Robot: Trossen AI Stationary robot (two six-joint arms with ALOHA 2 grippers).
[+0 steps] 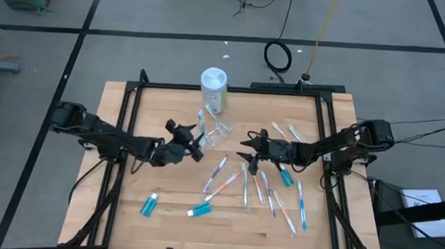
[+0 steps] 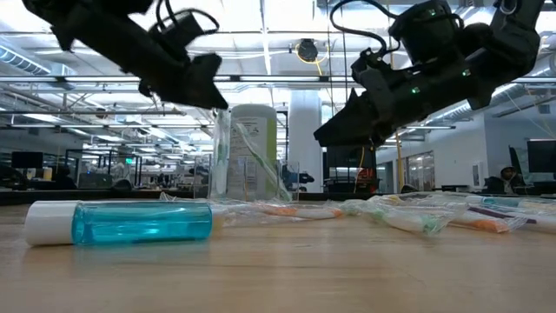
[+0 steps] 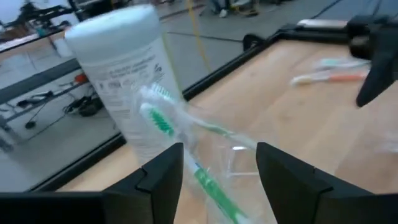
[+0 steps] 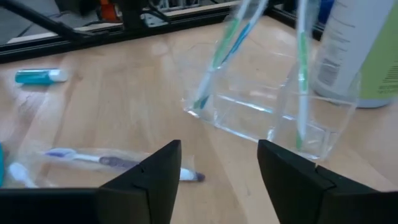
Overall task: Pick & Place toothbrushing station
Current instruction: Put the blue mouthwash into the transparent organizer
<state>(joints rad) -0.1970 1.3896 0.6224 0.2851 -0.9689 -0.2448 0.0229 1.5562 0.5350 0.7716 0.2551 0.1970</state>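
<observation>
Under me lies a pale wooden table [image 1: 163,236] framed by dark rails, with grey floor around it and, seen level across the top, a large open room with ceiling lights behind. My landmark is the white canister [image 1: 214,88] with the green label, standing upright at the far middle edge of the table. Just in front of that canister sits the toothbrushing station [image 1: 216,129], a clear plastic holder with green-bristled toothbrushes [image 4: 219,50] leaning in it. My left gripper [image 1: 196,144] hangs raised off the wood on the left of the station, in front of the canister, its jaws spread and empty, the holder showing between its fingers [image 3: 163,176]. My right gripper [image 1: 248,151] hovers on the other side of the station, to the right and front of the canister, jaws likewise apart and gripping nothing. Loose wrapped toothbrushes [image 1: 272,196] lie scattered well in front and to the right of the canister. Two small blue bottles [image 1: 149,204] rest on their sides far in front of it, toward the near edge.
</observation>
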